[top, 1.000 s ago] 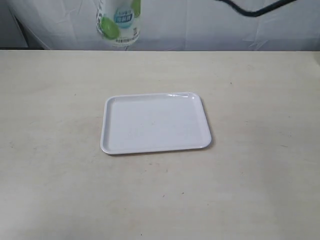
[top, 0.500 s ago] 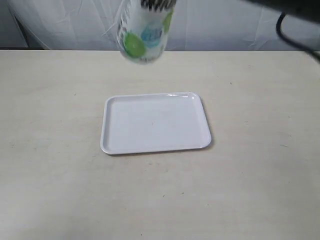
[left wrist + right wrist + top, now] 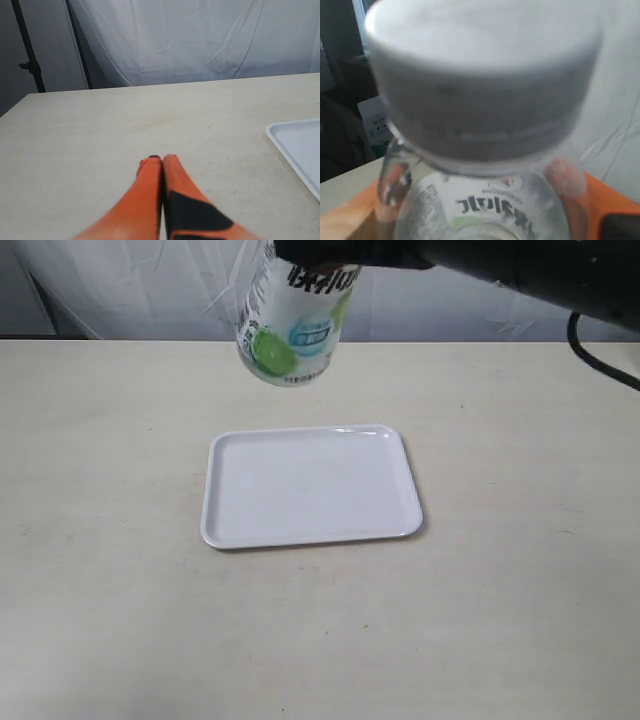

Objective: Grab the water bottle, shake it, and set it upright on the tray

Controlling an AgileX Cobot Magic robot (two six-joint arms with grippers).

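The water bottle (image 3: 290,325) hangs in the air beyond the far edge of the white tray (image 3: 310,485), tilted a little, its lime label facing me. The black right arm reaches in from the upper right and holds the bottle's top, which is cut off by the frame. In the right wrist view the white cap fills the picture, and the bottle (image 3: 485,210) sits between orange fingers (image 3: 570,185) of my right gripper (image 3: 480,190), shut on it. My left gripper (image 3: 161,160) is shut and empty, well above the bare table, with the tray's (image 3: 300,150) corner off to one side.
A pale tabletop (image 3: 120,590) stretches around the tray. A white curtain (image 3: 120,285) hangs behind the table's far edge. A black cable (image 3: 600,355) loops at the upper right. A dark stand (image 3: 27,50) is beside the curtain in the left wrist view.
The bottle has swung rightward and come lower into view over the last second, and the right arm has entered the top of the exterior view. The tray has not moved.
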